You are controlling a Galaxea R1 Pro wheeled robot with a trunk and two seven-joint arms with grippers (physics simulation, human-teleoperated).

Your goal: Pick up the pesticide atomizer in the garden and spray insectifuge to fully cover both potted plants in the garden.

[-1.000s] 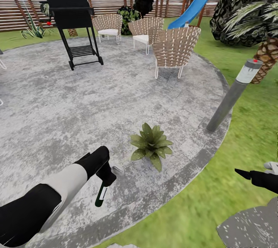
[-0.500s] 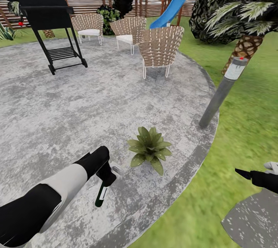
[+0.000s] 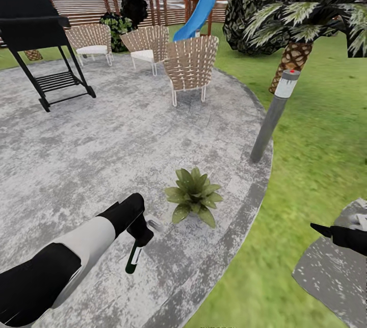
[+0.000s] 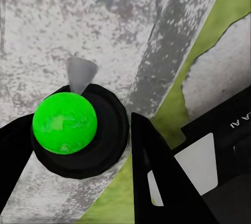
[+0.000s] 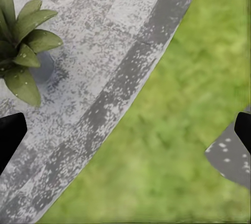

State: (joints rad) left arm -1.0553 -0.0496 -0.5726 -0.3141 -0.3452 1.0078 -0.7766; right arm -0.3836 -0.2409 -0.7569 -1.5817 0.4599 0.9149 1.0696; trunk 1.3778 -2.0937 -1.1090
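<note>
My left gripper (image 3: 138, 230) is shut on the pesticide atomizer (image 3: 133, 260), a slim dark green bottle with a white label that hangs below the fingers over the paved patio (image 3: 102, 154). Its whitish trigger head (image 3: 154, 225) points toward one potted plant (image 3: 193, 196), a low green rosette a short way to the right. In the left wrist view the bottle's bright green end (image 4: 65, 123) sits between the black fingers (image 4: 154, 172). My right gripper (image 3: 326, 230) stands open over the lawn, and its wrist view shows that plant (image 5: 21, 41) in a grey pot. The other potted plant is out of view.
A grey bollard lamp (image 3: 272, 114) stands at the patio's right rim, with a palm (image 3: 293, 57) behind it. Wicker chairs (image 3: 191, 65) and a black grill (image 3: 35, 27) stand farther back. A blue slide (image 3: 196, 9) and slat fence lie beyond. A stepping stone (image 3: 331, 272) lies under my right arm.
The whole picture has shifted left, so the camera has turned right. Both arms and the held atomizer keep their place in the view.
</note>
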